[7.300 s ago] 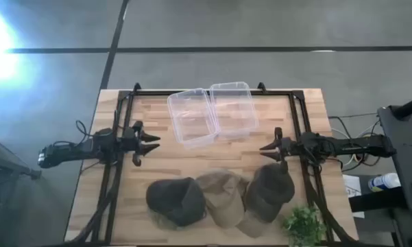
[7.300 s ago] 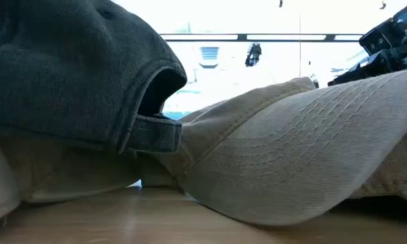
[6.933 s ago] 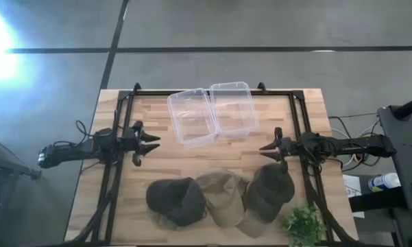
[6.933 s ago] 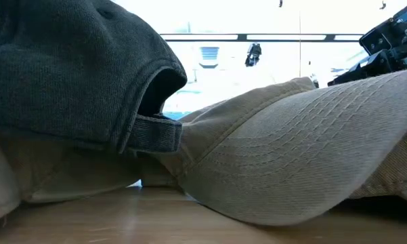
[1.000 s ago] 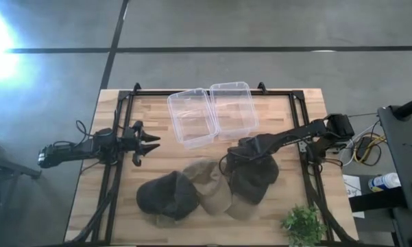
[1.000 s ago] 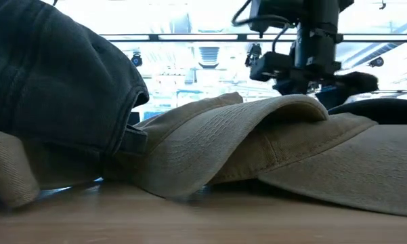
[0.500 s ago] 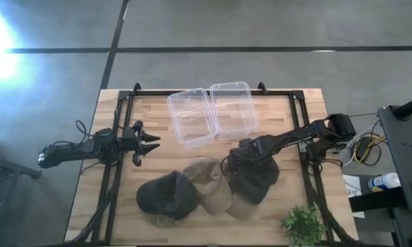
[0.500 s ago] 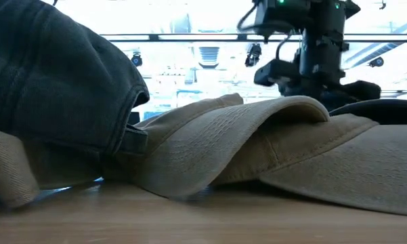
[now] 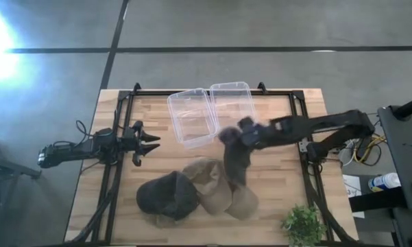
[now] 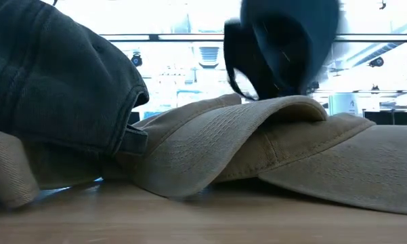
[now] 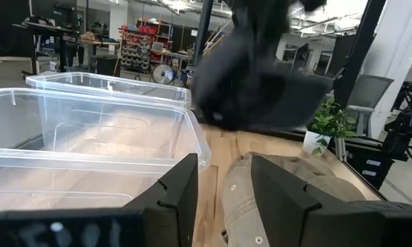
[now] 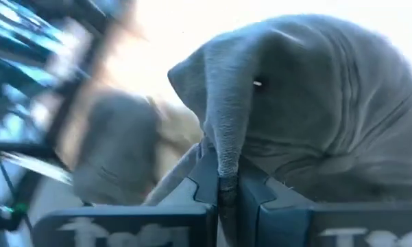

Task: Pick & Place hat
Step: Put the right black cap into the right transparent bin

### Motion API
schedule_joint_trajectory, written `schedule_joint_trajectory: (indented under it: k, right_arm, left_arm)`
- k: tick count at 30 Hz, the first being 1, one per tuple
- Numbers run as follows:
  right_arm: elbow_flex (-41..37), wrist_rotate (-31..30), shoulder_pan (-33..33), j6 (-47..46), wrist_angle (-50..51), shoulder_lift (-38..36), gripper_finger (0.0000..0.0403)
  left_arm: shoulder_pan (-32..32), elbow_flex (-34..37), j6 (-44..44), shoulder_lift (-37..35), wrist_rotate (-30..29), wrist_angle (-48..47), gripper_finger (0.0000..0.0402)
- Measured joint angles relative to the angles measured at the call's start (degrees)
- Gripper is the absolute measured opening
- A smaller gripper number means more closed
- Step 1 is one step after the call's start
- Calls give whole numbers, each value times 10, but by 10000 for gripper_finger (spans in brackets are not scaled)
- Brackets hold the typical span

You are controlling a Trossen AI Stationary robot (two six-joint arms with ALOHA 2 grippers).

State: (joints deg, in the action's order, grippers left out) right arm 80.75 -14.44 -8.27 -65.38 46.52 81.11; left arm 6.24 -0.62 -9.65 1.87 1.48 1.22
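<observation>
My right gripper (image 9: 238,134) is over the table's middle, just near of the clear bins, shut on a dark grey hat (image 9: 236,163). That hat shows in the air in the low view (image 10: 284,47), in the left wrist view (image 11: 253,82) and close up in the right wrist view (image 12: 315,103). A second dark hat (image 9: 166,195) and a tan hat (image 9: 211,184) lie on the table near its near edge, the tan one's crown leaning on the dark one. My left gripper (image 9: 151,140) waits open at the table's left. My right gripper pinches a raised fold of the dark hat's cloth (image 12: 223,161) between its two shut fingers (image 12: 260,192). The arm reaches in from the table's right. The hat is lifted clear of the table and hangs below the gripper, above the tan hat.
Two clear plastic bins (image 9: 192,116) (image 9: 232,110) stand side by side at the far middle. A tan brim (image 9: 243,203) lies flat right of the tan hat. A small green plant (image 9: 303,223) stands at the near right corner. Bare wood lies between my left gripper and the hats.
My right gripper has risen and moved toward the far edge and the bins, closing shut. The dark hat, which lay over the tan brim at the near right, has been lifted clear and now hangs in the air. The other hats have stayed put.
</observation>
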Motion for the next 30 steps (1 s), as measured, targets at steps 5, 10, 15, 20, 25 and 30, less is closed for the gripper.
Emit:
schedule_joint_trajectory:
  k: [5,10,15,20,25,30]
  right_arm:
    - [67,-169,25,126,-13,-56,13]
    - [81,-157,142,211,-27,-89,13]
    - [60,47,293,292,-120,-72,13]
    - [36,241,392,312,-151,-5,13]
    - [-21,281,417,341,-134,34,13]
    - [-101,290,415,338,-172,57,13]
  left_arm:
    - [0,0,0,0,0,0,131]
    - [0,0,0,0,0,0,131]
    - [0,0,0,0,0,0,131]
    - [0,0,0,0,0,0,131]
    - [0,0,0,0,0,0,131]
    - [0,0,-10,0,0,12,131]
